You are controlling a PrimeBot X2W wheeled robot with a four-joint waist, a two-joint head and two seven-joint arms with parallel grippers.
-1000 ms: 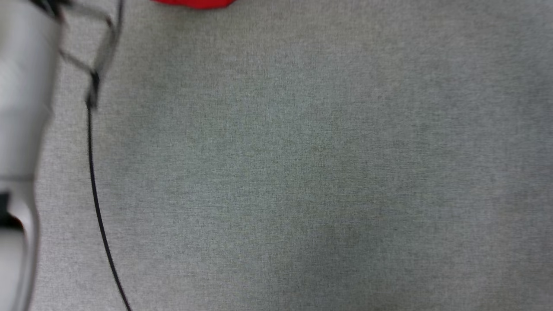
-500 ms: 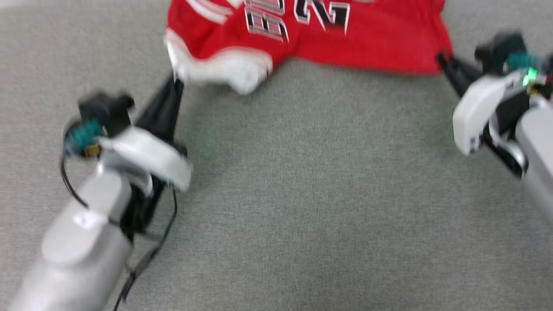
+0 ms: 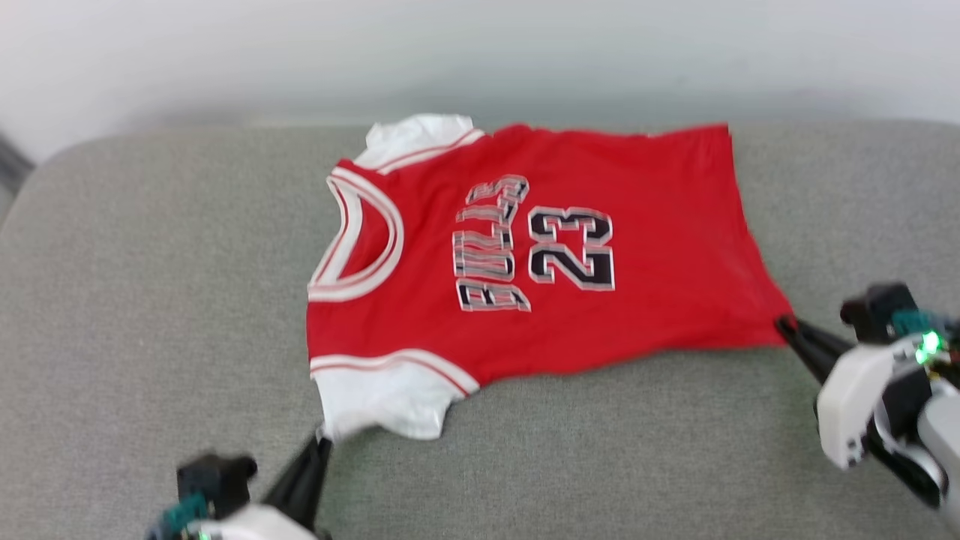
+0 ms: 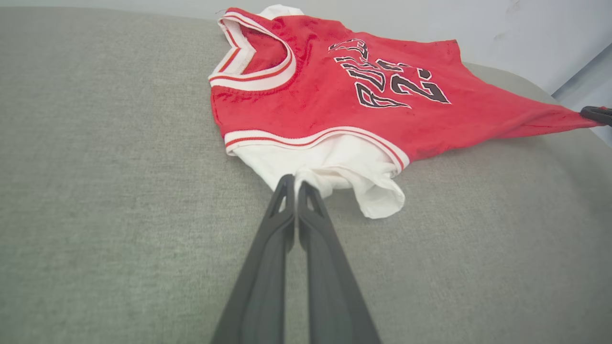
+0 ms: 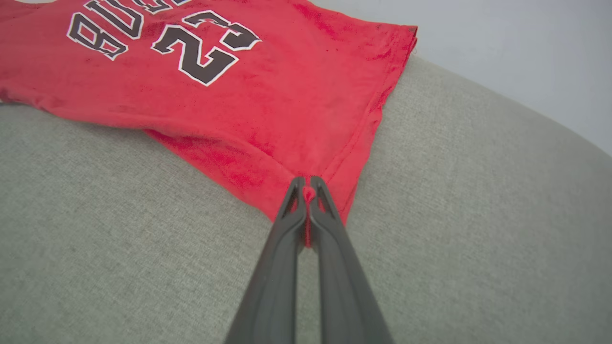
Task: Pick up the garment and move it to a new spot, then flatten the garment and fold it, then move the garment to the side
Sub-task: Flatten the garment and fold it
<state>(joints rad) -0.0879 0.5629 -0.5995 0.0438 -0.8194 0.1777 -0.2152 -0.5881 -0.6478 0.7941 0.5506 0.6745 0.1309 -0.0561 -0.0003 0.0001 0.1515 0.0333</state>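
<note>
The garment (image 3: 645, 255), a red jersey with white sleeves, striped trim and dark white-edged lettering, lies spread face up on the grey cushion (image 3: 150, 300), collar to the left. My left gripper (image 3: 322, 441) is shut on the near white sleeve (image 4: 330, 172); in the left wrist view its tips (image 4: 295, 184) pinch the sleeve's edge. My right gripper (image 3: 784, 324) is shut on the jersey's near hem corner (image 5: 315, 167), red cloth showing between the tips (image 5: 308, 184). The garment (image 5: 267, 95) looks pulled taut between both grips.
The grey fabric cushion (image 5: 478, 215) has a rounded left corner and a far edge against a pale wall (image 3: 480, 52). Bare cushion stretches in front of the jersey and to its left.
The head camera has tilted up, so the whole jersey and the wall now show. Both grippers stay shut on the jersey's corners, as half a second ago.
</note>
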